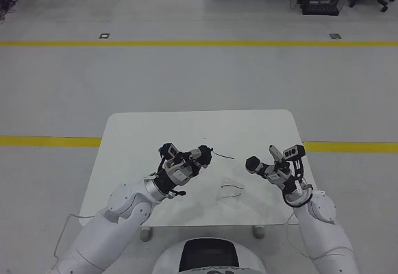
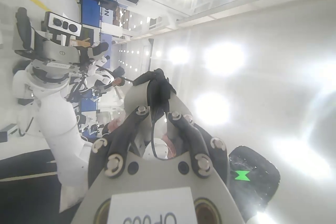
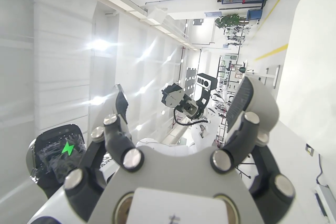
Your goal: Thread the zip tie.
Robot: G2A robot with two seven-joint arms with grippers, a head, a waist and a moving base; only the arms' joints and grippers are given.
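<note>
While two thin loose strips lie on the tabletop (image 1: pixel 157 130) nearest the robot, left gripper (image 1: pixel 204 155) just beyond is clamped on the black zip tie (image 1: pixel 221 154), tail poking toward right gripper (image 1: pixel 262 159), wide open, empty. Likely: right pinches tail, feeds slowly. Open room toward far edge; near edge close.

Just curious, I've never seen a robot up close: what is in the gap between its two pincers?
In the top view, the zip tie juts from the left pincer toward the right pincer; the rest is bare table.
</note>
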